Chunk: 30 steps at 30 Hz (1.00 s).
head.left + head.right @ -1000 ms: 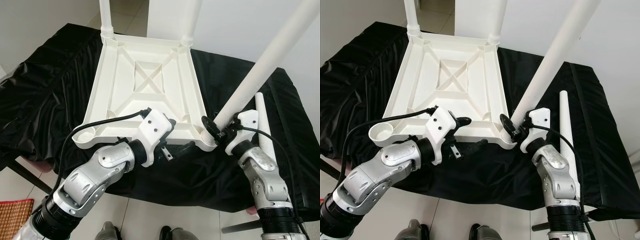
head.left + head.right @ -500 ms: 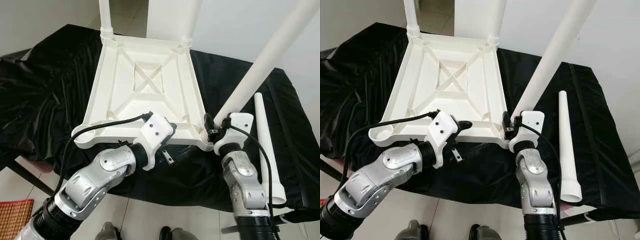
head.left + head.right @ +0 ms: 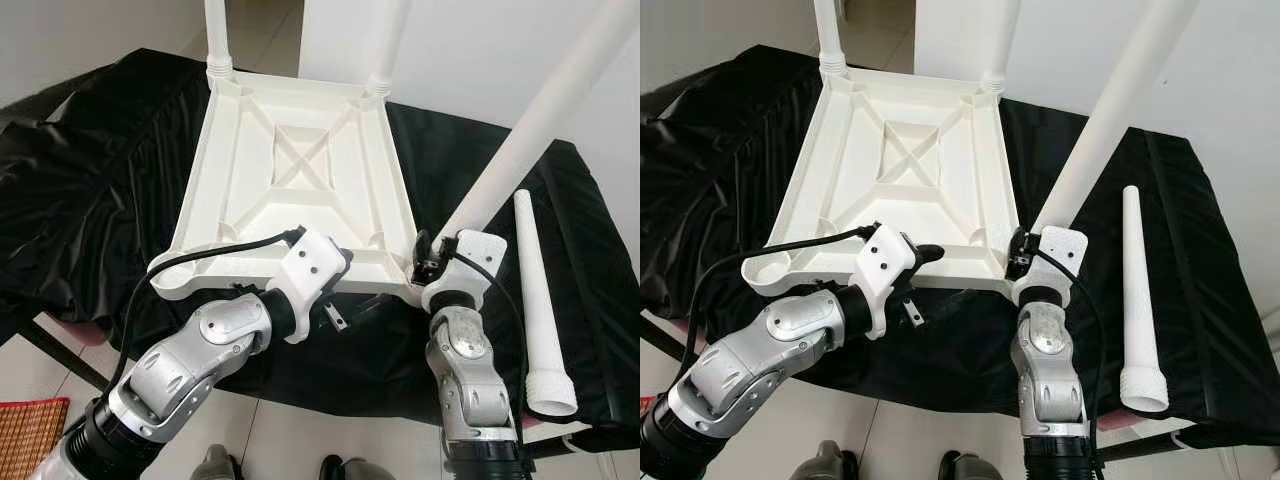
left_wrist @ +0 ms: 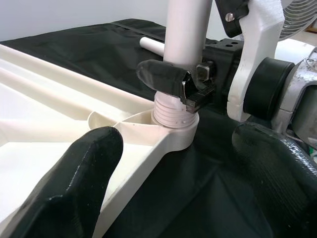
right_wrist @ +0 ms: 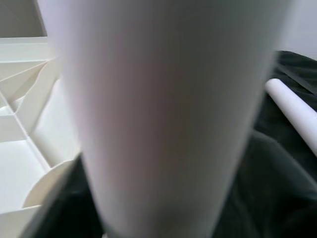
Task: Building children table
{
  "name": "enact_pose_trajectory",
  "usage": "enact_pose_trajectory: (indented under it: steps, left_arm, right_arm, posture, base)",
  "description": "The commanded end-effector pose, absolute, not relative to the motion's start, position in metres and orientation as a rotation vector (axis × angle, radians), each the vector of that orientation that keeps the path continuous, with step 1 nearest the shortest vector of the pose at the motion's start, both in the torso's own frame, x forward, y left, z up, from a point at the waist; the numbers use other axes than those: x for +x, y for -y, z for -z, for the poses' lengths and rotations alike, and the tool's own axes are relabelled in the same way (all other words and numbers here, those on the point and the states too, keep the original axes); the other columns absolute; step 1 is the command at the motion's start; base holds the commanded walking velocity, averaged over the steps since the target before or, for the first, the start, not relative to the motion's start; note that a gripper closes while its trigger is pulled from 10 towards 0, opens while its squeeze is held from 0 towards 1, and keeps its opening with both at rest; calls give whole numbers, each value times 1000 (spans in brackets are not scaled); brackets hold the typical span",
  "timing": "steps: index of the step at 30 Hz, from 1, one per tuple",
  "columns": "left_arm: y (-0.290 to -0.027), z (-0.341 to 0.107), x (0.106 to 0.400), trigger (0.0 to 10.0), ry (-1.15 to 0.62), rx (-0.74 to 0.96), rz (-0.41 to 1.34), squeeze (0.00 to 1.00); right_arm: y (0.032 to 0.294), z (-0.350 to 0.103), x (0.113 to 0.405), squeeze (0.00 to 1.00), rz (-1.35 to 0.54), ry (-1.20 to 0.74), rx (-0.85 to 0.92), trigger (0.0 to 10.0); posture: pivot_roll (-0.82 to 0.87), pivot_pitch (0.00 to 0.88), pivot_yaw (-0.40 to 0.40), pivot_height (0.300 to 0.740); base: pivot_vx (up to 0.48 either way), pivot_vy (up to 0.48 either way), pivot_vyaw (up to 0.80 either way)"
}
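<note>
Pale room, white wall behind, tiled floor below; a black cloth (image 3: 90, 190) covers the work surface. On it we see the white children's tabletop (image 3: 300, 180) lying upside down, ribbed underside up, near the middle of the cloth and reaching to its far edge. Two legs (image 3: 216, 35) stand in the far corner sockets. A third leg (image 3: 540, 120) rises tilted from the near right corner socket; in the left wrist view its threaded end (image 4: 171, 106) sits in the socket. The near left corner socket (image 3: 170, 275) holds no leg. A fourth leg (image 3: 537, 300) lies loose on the cloth along its right edge, well apart from the tabletop.

Our right gripper (image 3: 425, 258) is clamped around the base of the tilted leg just above the socket; one finger (image 4: 163, 74) wraps against the tube. Our left gripper (image 3: 350, 305) hovers at the tabletop's near edge, fingers spread apart and grasping nothing, with one finger (image 4: 74, 183) over the rim beside that same corner.
</note>
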<state>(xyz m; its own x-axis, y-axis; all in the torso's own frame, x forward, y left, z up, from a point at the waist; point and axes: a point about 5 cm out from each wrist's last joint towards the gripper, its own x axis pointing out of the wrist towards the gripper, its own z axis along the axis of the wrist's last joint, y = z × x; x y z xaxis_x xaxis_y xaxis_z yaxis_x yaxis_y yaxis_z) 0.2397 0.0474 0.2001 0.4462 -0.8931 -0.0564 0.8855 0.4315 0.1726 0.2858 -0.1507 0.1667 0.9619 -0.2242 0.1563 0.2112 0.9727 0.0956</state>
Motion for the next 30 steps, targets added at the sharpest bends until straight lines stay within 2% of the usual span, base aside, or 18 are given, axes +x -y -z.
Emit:
enact_pose_trajectory:
  steps: [1, 4, 5, 6, 7, 8, 13, 18, 30]
  left_arm:
    - [-45, -196, 232, 10000, 24, 187, 1244, 0]
    - [-45, -196, 232, 10000, 24, 189, 1242, 0]
    - [-46, -197, 234, 10000, 23, 192, 1233, 0]
    - [-46, -197, 234, 10000, 23, 193, 1230, 0]
    - [-46, -197, 234, 10000, 23, 193, 1230, 0]
    - [-47, -197, 234, 10000, 24, 195, 1228, 0]
    - [-48, -196, 234, 10000, 22, 197, 1224, 0]
    - [-48, -195, 235, 10000, 12, 194, 1219, 0]
    - [-48, -196, 235, 10000, 9, 190, 1210, 0]
  right_arm:
    - [154, -165, 286, 1000, 191, 170, 110, 10000]
    - [161, -169, 291, 1000, 128, 187, 143, 10000]
    - [166, -170, 294, 1000, 56, 184, 114, 10000]
    - [168, -169, 296, 882, 19, 169, 97, 10000]
    - [168, -169, 296, 882, 19, 169, 97, 10000]
    - [172, -167, 298, 0, -46, 151, 64, 10000]
    - [177, -162, 301, 0, -178, 123, 40, 10000]
    - [179, -160, 305, 0, -408, 105, -13, 10000]
    - [177, -160, 317, 0, -551, 95, -44, 10000]
  posture:
    - [61, 118, -86, 740]
    - [61, 116, -88, 740]
    - [61, 116, -88, 740]
    - [61, 116, -88, 740]
    - [61, 116, -88, 740]
    - [66, 112, -89, 740]
    - [66, 112, -89, 740]
    - [74, 112, -90, 740]
    - [81, 114, -88, 740]
  base:
    - [0, 0, 0]
    - [0, 0, 0]
    - [0, 0, 0]
    - [0, 0, 0]
    - [0, 0, 0]
    - [0, 0, 0]
    - [0, 0, 0]
    - [0, 0, 0]
    - [0, 0, 0]
